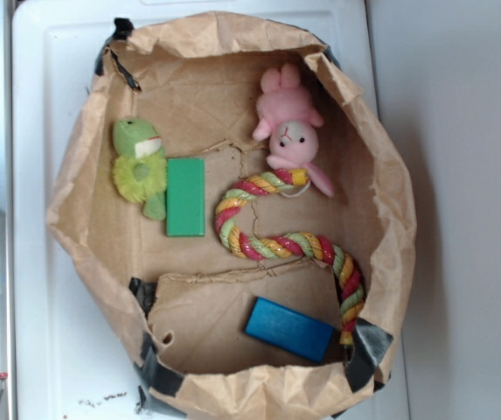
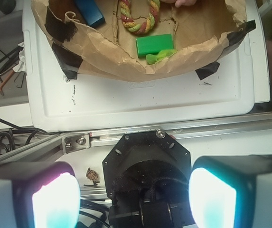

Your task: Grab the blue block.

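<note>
Brown paper forms a crumpled, raised wall [image 1: 381, 175] around all the things, patched with black tape at its corners, and it sits on a white tray [image 1: 49, 70]. Inside, the blue block [image 1: 288, 330] lies flat on the paper floor near the taped wall edge, with bare paper open on one side of it and the end of a coloured rope [image 1: 272, 236] just beside its other end. Its long axis runs slightly aslant to that near wall. A green block [image 1: 185, 197] lies well apart, touching a green plush frog [image 1: 141, 162]; a pink plush rabbit [image 1: 289, 131] rests by the rope's loop. In the wrist view the tool [image 2: 135, 197] is spread wide, holding nothing, outside the paper wall over a metal rail [image 2: 126, 137].
</note>
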### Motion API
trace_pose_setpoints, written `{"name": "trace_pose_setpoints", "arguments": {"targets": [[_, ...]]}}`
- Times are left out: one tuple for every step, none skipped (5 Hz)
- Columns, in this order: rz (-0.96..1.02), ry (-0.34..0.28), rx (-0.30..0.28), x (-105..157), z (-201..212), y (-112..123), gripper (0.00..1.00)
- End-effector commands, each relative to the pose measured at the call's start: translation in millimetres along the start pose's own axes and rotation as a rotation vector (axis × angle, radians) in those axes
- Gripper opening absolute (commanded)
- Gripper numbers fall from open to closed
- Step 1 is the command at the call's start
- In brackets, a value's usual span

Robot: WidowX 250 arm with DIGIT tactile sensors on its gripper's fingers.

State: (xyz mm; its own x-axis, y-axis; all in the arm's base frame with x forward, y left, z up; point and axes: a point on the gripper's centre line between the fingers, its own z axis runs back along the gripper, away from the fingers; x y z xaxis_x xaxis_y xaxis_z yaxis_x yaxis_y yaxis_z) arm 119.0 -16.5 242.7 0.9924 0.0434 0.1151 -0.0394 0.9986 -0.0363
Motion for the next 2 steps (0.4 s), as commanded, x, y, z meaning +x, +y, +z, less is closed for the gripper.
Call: {"name": "trace_pose_setpoints", "arguments": {"targets": [[0.000, 0.000, 0.000, 0.0, 0.0, 0.0, 1.00], [0.022, -0.016, 0.026, 1.0, -2.0, -0.1, 1.00]]}}
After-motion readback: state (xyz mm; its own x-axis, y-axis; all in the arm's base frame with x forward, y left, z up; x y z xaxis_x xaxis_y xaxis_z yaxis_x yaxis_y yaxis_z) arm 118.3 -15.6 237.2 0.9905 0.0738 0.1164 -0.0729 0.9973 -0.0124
